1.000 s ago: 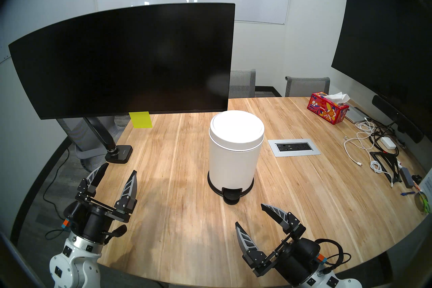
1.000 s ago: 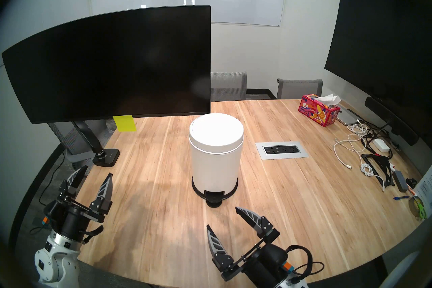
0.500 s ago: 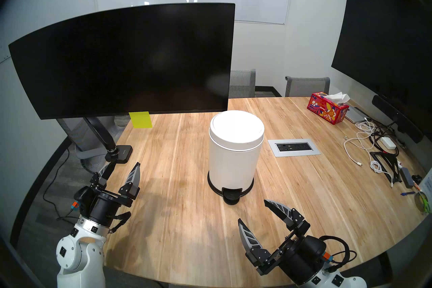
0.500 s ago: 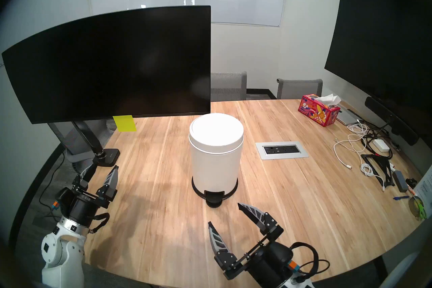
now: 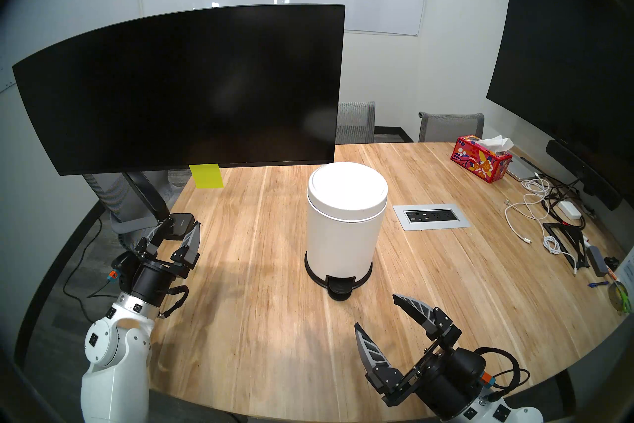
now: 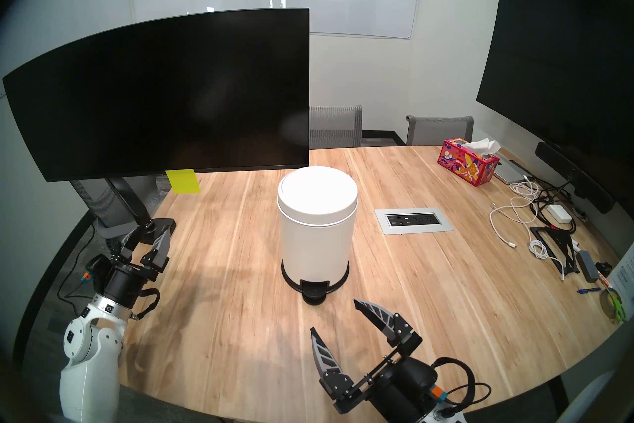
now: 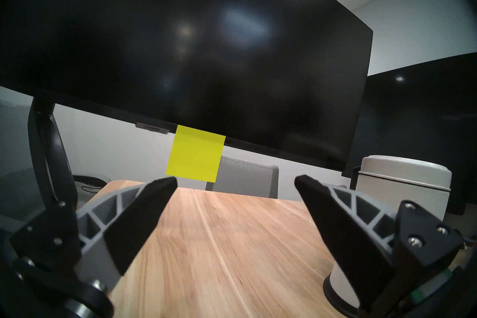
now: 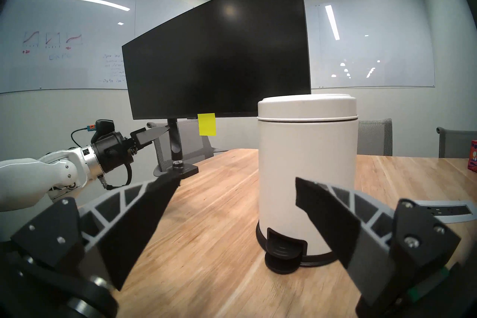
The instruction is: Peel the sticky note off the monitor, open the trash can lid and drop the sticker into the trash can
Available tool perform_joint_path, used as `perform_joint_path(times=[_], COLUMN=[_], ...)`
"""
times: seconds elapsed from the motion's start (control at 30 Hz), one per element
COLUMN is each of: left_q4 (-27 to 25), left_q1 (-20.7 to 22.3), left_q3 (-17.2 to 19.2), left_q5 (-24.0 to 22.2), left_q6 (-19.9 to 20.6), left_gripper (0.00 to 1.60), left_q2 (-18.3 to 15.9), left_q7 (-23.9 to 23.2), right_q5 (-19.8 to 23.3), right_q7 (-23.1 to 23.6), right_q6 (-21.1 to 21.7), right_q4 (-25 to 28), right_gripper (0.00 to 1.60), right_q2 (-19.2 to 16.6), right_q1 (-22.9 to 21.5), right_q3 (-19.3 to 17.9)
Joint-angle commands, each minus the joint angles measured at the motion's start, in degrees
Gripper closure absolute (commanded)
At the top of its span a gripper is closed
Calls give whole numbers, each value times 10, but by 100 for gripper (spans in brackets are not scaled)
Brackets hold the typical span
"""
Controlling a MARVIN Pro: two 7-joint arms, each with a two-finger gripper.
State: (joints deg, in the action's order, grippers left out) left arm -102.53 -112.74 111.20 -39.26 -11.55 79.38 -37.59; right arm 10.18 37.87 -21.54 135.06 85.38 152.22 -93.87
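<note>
Hanging from the monitor's (image 5: 178,89) lower edge, the sticky note (image 5: 207,176) sits beyond the left gripper (image 5: 178,226), jaws spread, empty; right gripper (image 5: 375,310) likewise gapes near the trash can (image 5: 343,230).

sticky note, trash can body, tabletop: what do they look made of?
Sticky note: thin matte paper, bright yellow-green; it hangs flat from the monitor's bottom edge. Trash can: smooth white shell with a soft sheen, likely painted metal, possibly plastic; its base ring and pedal look like black plastic. Table: light wood or wood-look laminate, with visible grain streaks and plank lines.
</note>
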Motion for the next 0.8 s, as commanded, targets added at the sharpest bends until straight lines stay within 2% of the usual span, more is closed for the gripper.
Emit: perform_joint_path(times=[0.0, 0.03, 0.07, 0.33, 0.4, 0.43, 0.47, 0.57, 0.77], left_q4=[22, 31, 41, 71, 93, 88, 106, 116, 160], left_q1=[63, 76, 83, 122, 144, 135, 154, 161, 206], left_q3=[-10, -11, -18, -33, -41, -44, -49, -61, -83], left_q5=[-26, -25, -31, -42, -39, -45, -45, -48, -46], left_q6=[-3, -1, -2, 5, 4, 5, 4, 5, 3], left_gripper=[0, 0, 0, 0, 0, 0, 0, 0, 0], left_q2=[-56, -58, -75, -117, -123, -130, -134, -148, -167], left_q7=[-9, -9, -7, -2, -1, 2, -1, 12, 19], right_q5=[8, 8, 9, 13, 14, 15, 15, 16, 18], right_q7=[0, 1, 1, 4, 5, 5, 6, 6, 9], right_q6=[-10, -10, -11, -13, -14, -14, -15, -15, -16], right_q4=[16, 16, 16, 20, 22, 24, 25, 25, 34], right_gripper=[0, 0, 0, 0, 0, 0, 0, 0, 0], right_q2=[3, 3, 4, 8, 9, 9, 10, 11, 13], right_q1=[4, 4, 5, 8, 10, 10, 11, 12, 15], right_q3=[-1, -2, -3, -5, -6, -6, -7, -8, -11])
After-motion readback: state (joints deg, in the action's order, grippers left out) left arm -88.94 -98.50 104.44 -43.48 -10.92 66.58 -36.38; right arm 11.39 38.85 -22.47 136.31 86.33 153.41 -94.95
